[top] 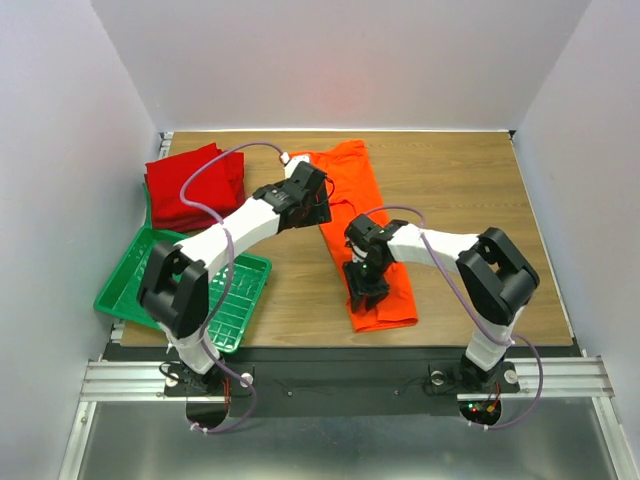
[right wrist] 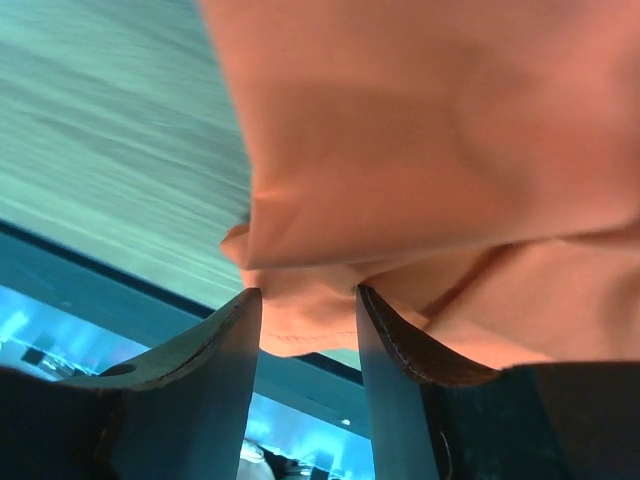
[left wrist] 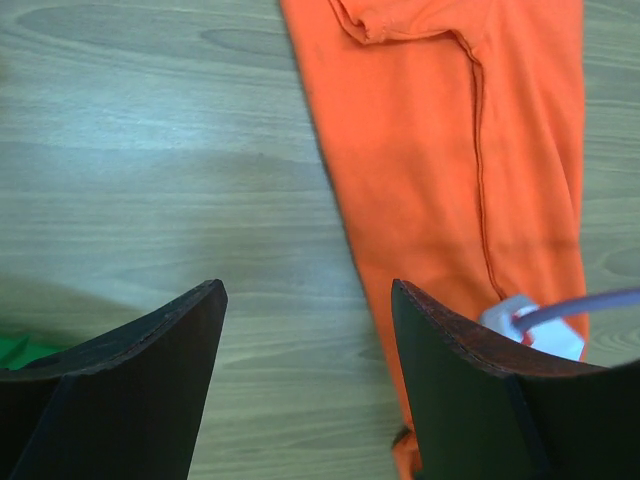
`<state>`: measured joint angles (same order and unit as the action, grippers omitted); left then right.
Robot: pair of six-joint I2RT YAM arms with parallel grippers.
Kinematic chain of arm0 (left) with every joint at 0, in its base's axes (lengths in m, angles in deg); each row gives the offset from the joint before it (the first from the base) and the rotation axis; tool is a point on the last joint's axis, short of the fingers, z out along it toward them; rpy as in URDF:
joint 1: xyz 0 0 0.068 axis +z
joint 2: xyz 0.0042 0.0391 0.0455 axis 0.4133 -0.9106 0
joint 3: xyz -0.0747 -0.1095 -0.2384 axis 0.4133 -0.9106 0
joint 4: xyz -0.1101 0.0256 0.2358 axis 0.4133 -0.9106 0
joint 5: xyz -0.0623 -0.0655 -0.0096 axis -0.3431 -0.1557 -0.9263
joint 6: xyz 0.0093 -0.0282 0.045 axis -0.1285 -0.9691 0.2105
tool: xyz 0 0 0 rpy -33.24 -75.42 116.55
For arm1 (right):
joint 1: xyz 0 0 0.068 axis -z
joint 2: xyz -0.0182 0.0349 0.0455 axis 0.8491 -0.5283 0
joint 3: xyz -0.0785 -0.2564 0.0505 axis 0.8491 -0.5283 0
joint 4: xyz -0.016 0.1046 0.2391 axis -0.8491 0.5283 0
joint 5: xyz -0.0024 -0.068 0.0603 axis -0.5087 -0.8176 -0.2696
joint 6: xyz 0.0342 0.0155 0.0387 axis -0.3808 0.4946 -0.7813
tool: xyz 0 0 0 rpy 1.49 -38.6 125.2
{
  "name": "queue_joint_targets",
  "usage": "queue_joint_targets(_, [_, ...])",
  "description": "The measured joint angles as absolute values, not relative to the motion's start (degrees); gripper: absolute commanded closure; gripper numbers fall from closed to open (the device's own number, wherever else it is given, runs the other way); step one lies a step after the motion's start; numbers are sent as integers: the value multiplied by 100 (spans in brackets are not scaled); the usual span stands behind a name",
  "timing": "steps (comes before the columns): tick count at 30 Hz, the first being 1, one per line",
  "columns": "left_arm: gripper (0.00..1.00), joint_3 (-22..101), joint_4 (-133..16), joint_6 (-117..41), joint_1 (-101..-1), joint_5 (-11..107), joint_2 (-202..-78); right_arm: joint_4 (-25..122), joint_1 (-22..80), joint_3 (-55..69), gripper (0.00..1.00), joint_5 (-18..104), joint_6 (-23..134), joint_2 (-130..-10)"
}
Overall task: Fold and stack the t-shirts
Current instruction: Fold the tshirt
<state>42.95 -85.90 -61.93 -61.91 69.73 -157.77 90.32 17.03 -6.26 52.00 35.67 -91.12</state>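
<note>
The orange t-shirt (top: 352,185) lies as a long strip from the far edge of the bench (top: 480,200) towards the near edge. The right tool (right wrist: 308,305) is part open at its near end. The left tool (left wrist: 305,300) hangs with jaws apart beside its left edge.

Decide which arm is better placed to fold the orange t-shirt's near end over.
Probably right: the right gripper is part open at the orange t-shirt's near end; the left gripper hangs open over the table.

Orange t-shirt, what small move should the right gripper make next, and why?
Probably close on the near hem: the right gripper has its fingers apart at the near edge of the orange t-shirt, the shirt lies as a long strip, and the left gripper hangs open beside it.
</note>
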Motion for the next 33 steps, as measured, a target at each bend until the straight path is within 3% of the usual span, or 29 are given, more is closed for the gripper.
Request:
queue_joint_targets(9, [21,5764,-8780,-5979,-6160,6959,-17265,8910,936,261,52,5255,3573,-9748])
queue_joint_targets(16, [19,5816,-8828,-5942,-6066,6970,-17329,8787,818,331,47,4824,3558,-9606])
queue_joint_targets(25, [19,4522,-8677,-5968,-6075,6962,-16061,8803,921,-152,34,3856,3276,-7895])
queue_joint_targets(33, [19,3191,-8360,-6034,-6578,6852,-14435,9200,1876,-1159,36,3358,2802,-6669])
